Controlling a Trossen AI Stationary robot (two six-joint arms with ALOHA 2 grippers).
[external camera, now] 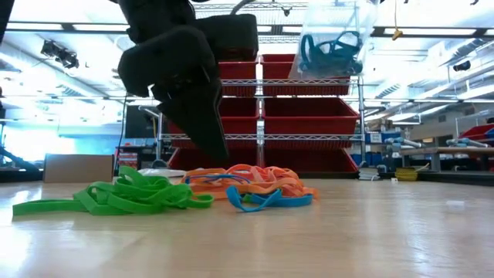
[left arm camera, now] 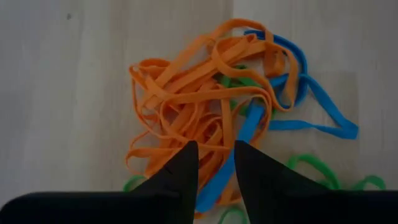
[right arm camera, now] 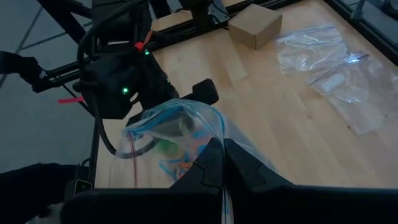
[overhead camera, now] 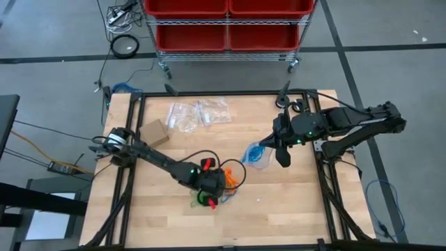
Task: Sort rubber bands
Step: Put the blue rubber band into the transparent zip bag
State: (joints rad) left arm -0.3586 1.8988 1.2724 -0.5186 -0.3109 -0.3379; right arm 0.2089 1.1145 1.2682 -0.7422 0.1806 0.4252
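Note:
The rubber bands lie on the table as a tangled pile: an orange clump (left arm camera: 193, 106), blue loops (left arm camera: 311, 93) and green loops (external camera: 116, 197). My left gripper (left arm camera: 216, 168) stands open right over the orange clump, and a blue band runs below the gap between its fingers. My right gripper (overhead camera: 282, 155) is up over the table's right half. It is shut on a clear plastic bag (overhead camera: 256, 155) with blue bands inside (external camera: 332, 46). My left gripper points down at a slant at the orange clump; I cannot tell whether its fingertips (external camera: 218, 154) touch the bands. My right gripper pinches the clear bag's edge (right arm camera: 214, 140) between its two shut fingers, slanting down from the table's right side. The bag hangs lifted well clear of the table.
Empty clear bags (overhead camera: 198, 115) and a small cardboard box (overhead camera: 155, 131) lie at the table's far left. A rack of red bins (overhead camera: 226, 24) stands behind the table. Black frame rails (overhead camera: 129, 174) run along its sides. Bare wood lies between the pile and the right rail.

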